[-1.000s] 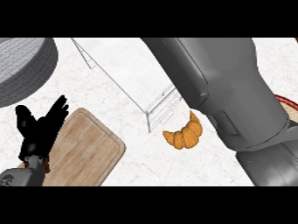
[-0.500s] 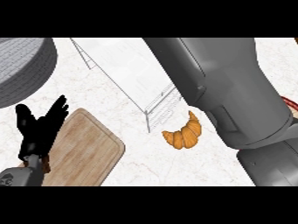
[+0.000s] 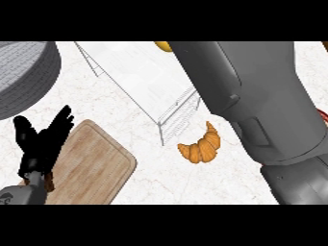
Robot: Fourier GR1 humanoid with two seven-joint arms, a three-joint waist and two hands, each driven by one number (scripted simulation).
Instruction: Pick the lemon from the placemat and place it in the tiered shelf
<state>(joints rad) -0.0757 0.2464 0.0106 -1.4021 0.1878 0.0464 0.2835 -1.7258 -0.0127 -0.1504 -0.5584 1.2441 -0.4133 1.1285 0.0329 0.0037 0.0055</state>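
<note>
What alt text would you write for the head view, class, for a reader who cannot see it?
A grey right forearm reaches up across a white marble counter over a wire tiered shelf, its hand out of sight. A croissant lies beside the shelf. At lower left, the open left hand rests by a wooden cutting board, below a grey round container.

Counter (image 3: 159,178): white, faintly marbled. Board (image 3: 92,166): pale wood grain; croissant (image 3: 202,146): golden orange; pot (image 3: 14,79): grey, finely speckled. Hand (image 3: 42,139): black; arm (image 3: 258,101): grey; shelf (image 3: 145,84): thin grey wire.
</note>
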